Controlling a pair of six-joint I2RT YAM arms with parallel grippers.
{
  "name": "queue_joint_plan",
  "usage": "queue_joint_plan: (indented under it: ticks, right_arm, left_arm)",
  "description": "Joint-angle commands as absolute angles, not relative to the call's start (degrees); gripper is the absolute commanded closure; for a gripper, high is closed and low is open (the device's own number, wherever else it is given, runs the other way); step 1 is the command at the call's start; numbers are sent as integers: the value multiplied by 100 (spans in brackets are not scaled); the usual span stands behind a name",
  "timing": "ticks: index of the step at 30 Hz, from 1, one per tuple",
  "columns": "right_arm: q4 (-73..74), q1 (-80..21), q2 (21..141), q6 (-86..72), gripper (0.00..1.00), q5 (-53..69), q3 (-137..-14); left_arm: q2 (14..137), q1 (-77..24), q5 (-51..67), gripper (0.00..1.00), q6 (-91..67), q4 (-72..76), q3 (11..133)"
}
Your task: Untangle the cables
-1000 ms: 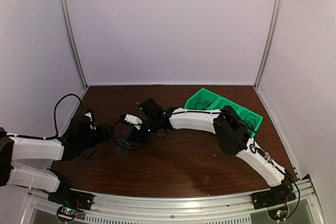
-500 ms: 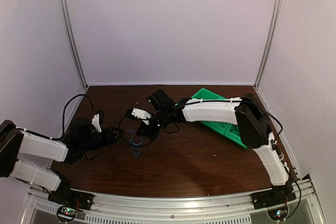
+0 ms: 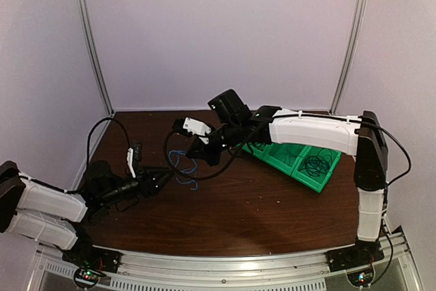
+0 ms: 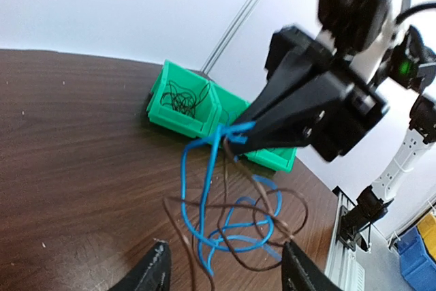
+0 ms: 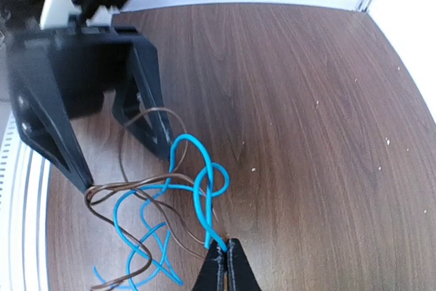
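The cables are one bright blue wire (image 5: 198, 202) and one thin dark brown wire (image 5: 129, 183), knotted into a loose bunch of loops (image 3: 180, 165). My right gripper (image 5: 225, 251) is shut on an end of the blue wire and holds the bunch up off the table. In the left wrist view the loops (image 4: 204, 205) dangle from the right gripper (image 4: 235, 134). My left gripper (image 4: 228, 274) is open, its fingers either side of the lower loops, gripping nothing. From above, the left gripper (image 3: 163, 179) sits just left of and below the right gripper (image 3: 193, 149).
A green divided bin (image 3: 300, 168) stands at the right on the dark wooden table, with more coiled dark wires in its compartments. White walls and metal posts close off the back and sides. The right arm stretches across above the bin.
The right gripper has shut on the blue wire and risen toward the back, lifting the bunch. The left gripper has moved right, under the loops. The right arm's elbow swung right, uncovering the bin.
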State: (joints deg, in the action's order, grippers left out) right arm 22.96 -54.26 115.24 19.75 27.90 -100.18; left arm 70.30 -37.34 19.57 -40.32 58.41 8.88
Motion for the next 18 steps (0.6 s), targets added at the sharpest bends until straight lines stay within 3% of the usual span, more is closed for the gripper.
queue_joint_plan:
  ticks: [1, 5, 8, 13, 18]
  right_arm:
    - [2401, -5437, 11251, 2149, 99, 2447, -9477]
    - [2497, -5393, 11562, 2291, 99, 2360, -9202]
    - [2692, -5379, 11882, 2384, 96, 2368, -9141]
    - [2687, -5360, 12183, 2265, 63, 2178, -9233]
    - [2730, -5349, 12430, 2189, 63, 2151, -9545]
  left_arm:
    - [6293, -3912, 1134, 44, -3790, 5766, 739]
    - [5306, -3922, 203, 53, -3839, 4311, 636]
    - [4612, -3929, -434, 51, -3840, 3421, 520]
    - [4507, -3928, -271, 50, -3900, 3325, 375]
    - [5097, -3928, -3, 50, -3916, 3453, 532]
